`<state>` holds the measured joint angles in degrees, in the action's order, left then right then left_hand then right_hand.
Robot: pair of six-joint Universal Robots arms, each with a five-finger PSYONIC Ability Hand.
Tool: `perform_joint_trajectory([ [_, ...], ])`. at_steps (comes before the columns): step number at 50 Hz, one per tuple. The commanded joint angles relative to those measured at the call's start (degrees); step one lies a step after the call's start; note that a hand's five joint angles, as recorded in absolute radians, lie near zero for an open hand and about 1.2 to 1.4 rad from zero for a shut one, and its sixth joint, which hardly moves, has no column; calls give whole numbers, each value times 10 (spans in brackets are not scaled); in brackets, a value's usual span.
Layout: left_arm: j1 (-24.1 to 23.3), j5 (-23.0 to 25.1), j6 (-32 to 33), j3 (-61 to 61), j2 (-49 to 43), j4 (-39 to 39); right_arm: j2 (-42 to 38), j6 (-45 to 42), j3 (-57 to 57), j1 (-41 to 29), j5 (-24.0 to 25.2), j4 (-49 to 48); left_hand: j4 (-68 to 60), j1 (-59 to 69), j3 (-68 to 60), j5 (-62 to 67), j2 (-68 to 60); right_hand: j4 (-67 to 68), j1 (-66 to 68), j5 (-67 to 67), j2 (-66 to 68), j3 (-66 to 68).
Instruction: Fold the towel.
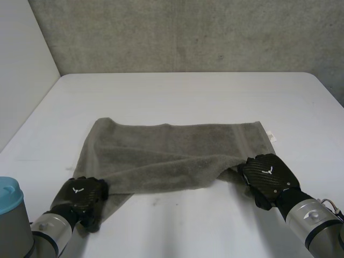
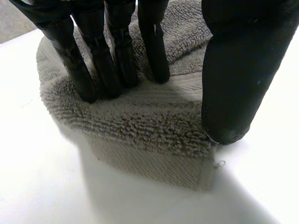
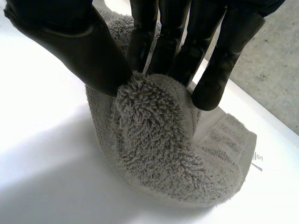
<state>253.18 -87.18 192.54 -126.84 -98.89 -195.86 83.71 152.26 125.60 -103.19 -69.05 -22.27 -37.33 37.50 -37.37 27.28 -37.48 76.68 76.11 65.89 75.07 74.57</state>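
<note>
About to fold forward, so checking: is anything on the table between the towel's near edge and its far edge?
Nothing visible does. The left hand and right hand pinch the towel at its near corners, and nothing lies on the cloth ahead of them.

A white, flat, smooth-topped table (image 1: 188, 91) takes up most of the head view. Its far edge runs straight and its far right corner is rounded. Behind it rises a rough grey concrete wall (image 1: 188, 32), mottled and pitted with small dark spots. A smooth, pale grey panel (image 1: 21, 54) stands along the table's left side (it meets the concrete wall at the far left corner). A few faint dark specks (image 1: 155, 202) mark the tabletop near its front. In the right wrist view the tabletop is bright white, and grey concrete lies beyond its edge.
</note>
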Motion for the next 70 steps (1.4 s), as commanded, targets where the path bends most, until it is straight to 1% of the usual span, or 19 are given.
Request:
perform_joint_trajectory([
  [1,0,1,0,11,0,-4,0,0,0,0,0,0,-126,124,-125,126,-124,33,39,41,49,54],
  [10,0,1,0,23,-17,-19,-6,0,0,0,0,0,-186,185,-186,187,-185,33,39,41,49,54],
  [16,1,0,0,27,-29,-20,-6,0,-1,0,0,0,-196,195,-196,197,-195,33,39,41,49,54],
  [20,4,2,-1,23,-25,-15,-6,0,0,0,0,0,-166,165,-166,167,-165,33,39,41,49,54],
  [21,4,3,-1,21,-22,-12,-7,0,0,0,0,0,-116,115,-116,117,-115,33,39,41,49,54],
  [22,4,3,-1,21,-22,-12,-7,0,0,0,0,0,-116,114,-115,116,-114,33,39,41,49,54],
  [23,2,4,-1,19,-19,-8,-7,0,-1,0,0,0,-54,52,-54,55,-53,33,39,41,49,54],
  [24,0,3,0,17,-14,-4,-7,0,0,0,0,0,-25,24,-25,26,-24,33,39,41,49,54],
  [32,1,5,-1,13,13,22,-11,0,-1,0,0,0,-16,15,-16,17,-15,33,39,41,49,54],
  [49,14,3,1,12,-1,17,-17,-11,-1,0,-2,0,-40,38,-40,41,-39,33,39,41,49,54],
  [52,15,3,13,16,-11,14,-17,-14,0,0,-3,0,-42,40,-41,42,-40,33,39,41,49,54],
  [57,16,3,48,19,-25,2,-19,-19,0,0,-5,0,-82,80,-82,83,-81,33,39,41,49,54],
  [60,16,3,50,17,-26,-3,-19,-19,0,0,-5,0,-90,89,-90,91,-89,33,39,41,49,54],
  [64,16,3,52,16,-27,-11,-22,-19,-1,0,-5,0,-153,151,-152,153,-151,33,39,41,49,54],
  [65,16,3,52,17,-27,-11,-22,-19,-1,0,-5,0,-186,184,-186,187,-185,33,39,41,49,54],
  [66,16,3,52,17,-27,-11,-22,-19,-1,0,-5,0,-186,185,-186,187,-185,33,39,41,49,54],
  [67,16,3,52,19,-26,-12,-22,-19,-1,0,-5,0,-238,236,-238,238,-237,33,39,41,49,54],
  [68,16,3,52,19,-26,-12,-22,-19,-1,0,-5,0,-239,237,-238,239,-237,33,39,41,49,54],
  [70,17,3,51,21,-23,-12,-23,-20,-1,0,-6,0,-292,290,-292,293,-291,33,39,41,49,54],
])
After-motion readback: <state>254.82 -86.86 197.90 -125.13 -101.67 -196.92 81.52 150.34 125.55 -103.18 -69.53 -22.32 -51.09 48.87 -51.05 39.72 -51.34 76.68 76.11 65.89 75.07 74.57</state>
